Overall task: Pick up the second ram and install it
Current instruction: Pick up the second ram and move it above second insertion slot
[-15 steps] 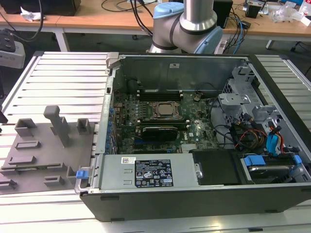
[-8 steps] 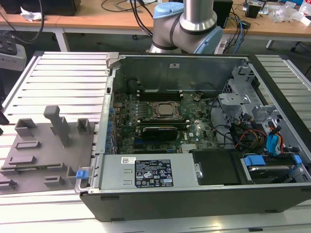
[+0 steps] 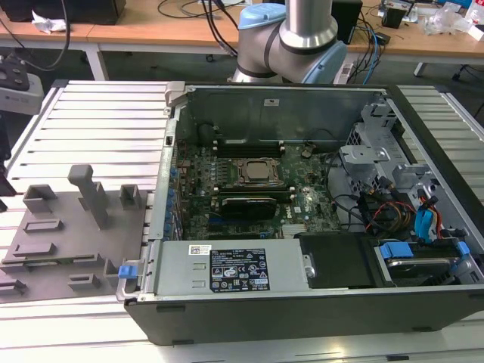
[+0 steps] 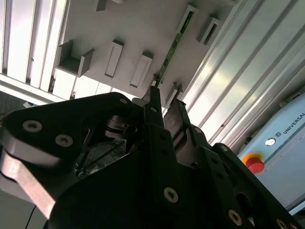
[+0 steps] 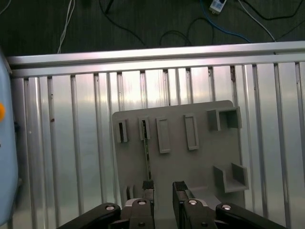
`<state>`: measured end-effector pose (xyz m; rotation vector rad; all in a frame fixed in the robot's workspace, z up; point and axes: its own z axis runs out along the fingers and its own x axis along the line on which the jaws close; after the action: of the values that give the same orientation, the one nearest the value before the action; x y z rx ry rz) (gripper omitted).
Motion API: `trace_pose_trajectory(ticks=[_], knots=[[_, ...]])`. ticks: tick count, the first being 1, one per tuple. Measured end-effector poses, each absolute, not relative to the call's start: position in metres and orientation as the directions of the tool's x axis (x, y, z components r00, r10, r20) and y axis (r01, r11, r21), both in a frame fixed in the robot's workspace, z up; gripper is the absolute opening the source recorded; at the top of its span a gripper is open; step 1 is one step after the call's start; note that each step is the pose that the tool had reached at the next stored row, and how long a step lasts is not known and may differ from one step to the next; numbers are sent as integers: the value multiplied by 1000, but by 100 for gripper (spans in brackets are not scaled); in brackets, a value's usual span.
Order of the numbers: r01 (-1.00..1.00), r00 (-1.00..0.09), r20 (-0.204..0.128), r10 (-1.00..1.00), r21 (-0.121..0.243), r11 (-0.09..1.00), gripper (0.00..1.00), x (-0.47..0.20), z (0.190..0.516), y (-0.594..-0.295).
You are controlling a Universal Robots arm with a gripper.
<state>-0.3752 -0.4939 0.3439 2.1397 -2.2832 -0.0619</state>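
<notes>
**End effector open above the RAM stick in its holder**

In both wrist views the end effector (image 5: 163, 186) (image 4: 165, 98) hangs over the grey holder plate (image 5: 190, 167) (image 4: 143, 28). Its two dark fingers (image 5: 148, 190) are parted with a clear gap between them, and they hold nothing.

The second ram (image 5: 146, 152) (image 4: 174, 47) – a thin green stick seen edge-on – stands on its long edge on the plate, its far end in a slotted grey block (image 5: 144, 129). Its near end lines up with one fingertip rather than with the gap; whether they touch I cannot tell.

The plate lies on the ribbed aluminium bench (image 5: 62, 143). In the exterior view it sits to the left of the open computer case (image 3: 302, 302).
</notes>
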Motion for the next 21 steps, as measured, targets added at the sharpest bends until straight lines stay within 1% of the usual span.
trace_pose_trajectory(ticks=[21], knots=[[-997,-65,-18,-998,37,64,30,-375,326,-494]])
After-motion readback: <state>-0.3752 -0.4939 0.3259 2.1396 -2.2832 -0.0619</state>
